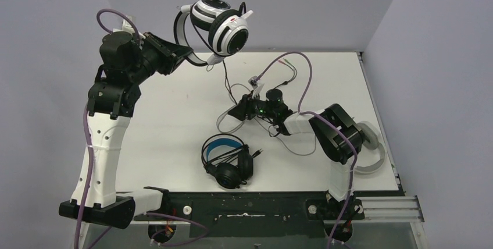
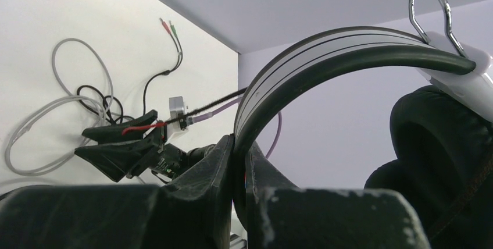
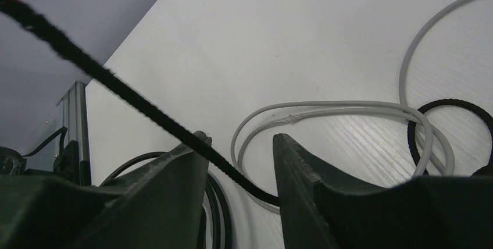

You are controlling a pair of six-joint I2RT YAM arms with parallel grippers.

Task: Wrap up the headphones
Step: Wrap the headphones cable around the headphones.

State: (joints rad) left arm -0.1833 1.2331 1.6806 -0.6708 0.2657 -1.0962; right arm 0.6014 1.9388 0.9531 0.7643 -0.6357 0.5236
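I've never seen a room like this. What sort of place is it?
Probably a robot test lab. The left arm and right arm stand at a white table, plain grey walls box it in, and the left gripper holds up white headphones.

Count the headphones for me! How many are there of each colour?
Black headphones: 1
White-and-black headphones: 1
Grey headphones: 1
Total: 3
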